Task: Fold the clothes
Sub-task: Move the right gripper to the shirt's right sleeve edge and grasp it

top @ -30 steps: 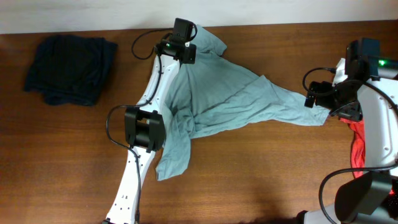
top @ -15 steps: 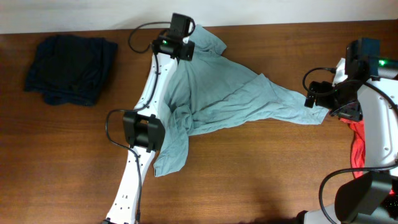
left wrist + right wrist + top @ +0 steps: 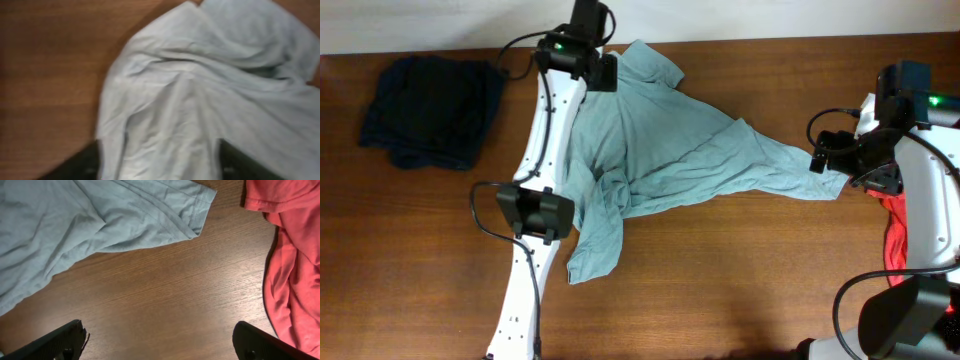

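Observation:
The pale grey-teal T-shirt lies rumpled across the middle of the table, one sleeve reaching right and a flap hanging toward the front. My left gripper hovers over its far left corner near the table's back edge. In the left wrist view that gripper is open, its dark fingers wide apart, with the T-shirt lying loose beneath. My right gripper stands open by the right sleeve tip. In its wrist view the gripper has only bare wood between its fingers, with the sleeve ahead.
A dark navy garment lies bunched at the far left of the table. A red shirt sits at the right edge under the right arm, and it shows as the red shirt in the right wrist view. The left arm's white links cross the T-shirt's left side.
My left gripper has opened and let go of the T-shirt's corner, then drawn back and left toward the table's far edge. The right arm has not moved.

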You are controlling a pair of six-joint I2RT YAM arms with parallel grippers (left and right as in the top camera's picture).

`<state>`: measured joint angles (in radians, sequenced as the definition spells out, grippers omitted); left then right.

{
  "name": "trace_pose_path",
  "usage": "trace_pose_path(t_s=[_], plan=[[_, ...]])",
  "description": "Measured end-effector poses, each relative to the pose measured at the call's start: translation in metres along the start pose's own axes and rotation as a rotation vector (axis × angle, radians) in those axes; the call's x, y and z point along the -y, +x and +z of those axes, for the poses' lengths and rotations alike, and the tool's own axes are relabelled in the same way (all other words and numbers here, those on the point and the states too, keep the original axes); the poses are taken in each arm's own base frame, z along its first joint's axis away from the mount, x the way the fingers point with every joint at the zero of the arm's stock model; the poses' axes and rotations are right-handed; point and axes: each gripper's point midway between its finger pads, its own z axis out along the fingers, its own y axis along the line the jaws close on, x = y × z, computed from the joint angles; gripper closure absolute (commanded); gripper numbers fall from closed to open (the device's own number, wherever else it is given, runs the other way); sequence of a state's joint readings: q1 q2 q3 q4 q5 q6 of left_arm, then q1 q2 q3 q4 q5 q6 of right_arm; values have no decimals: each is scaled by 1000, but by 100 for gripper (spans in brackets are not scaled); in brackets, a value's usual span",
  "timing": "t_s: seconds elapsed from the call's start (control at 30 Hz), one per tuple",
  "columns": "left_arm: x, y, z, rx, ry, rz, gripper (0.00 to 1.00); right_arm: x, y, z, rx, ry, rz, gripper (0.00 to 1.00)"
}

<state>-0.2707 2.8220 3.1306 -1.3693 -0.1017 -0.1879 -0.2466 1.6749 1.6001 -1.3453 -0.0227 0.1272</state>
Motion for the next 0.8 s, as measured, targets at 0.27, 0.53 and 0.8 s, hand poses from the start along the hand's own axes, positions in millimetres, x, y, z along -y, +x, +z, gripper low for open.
trace_pose_path(t_s=[0.27, 0.53, 0.8], plan=[[-14, 3, 1, -22, -15, -32, 1, -6, -46, -4, 186, -25, -1, 1], [-8, 4, 1, -22, -10, -23, 1, -22, -45, -5, 182, -115, -23, 1], [-7, 5, 0, -22, -9, -22, 1, -75, -52, 26, 156, -197, -263, 1]])
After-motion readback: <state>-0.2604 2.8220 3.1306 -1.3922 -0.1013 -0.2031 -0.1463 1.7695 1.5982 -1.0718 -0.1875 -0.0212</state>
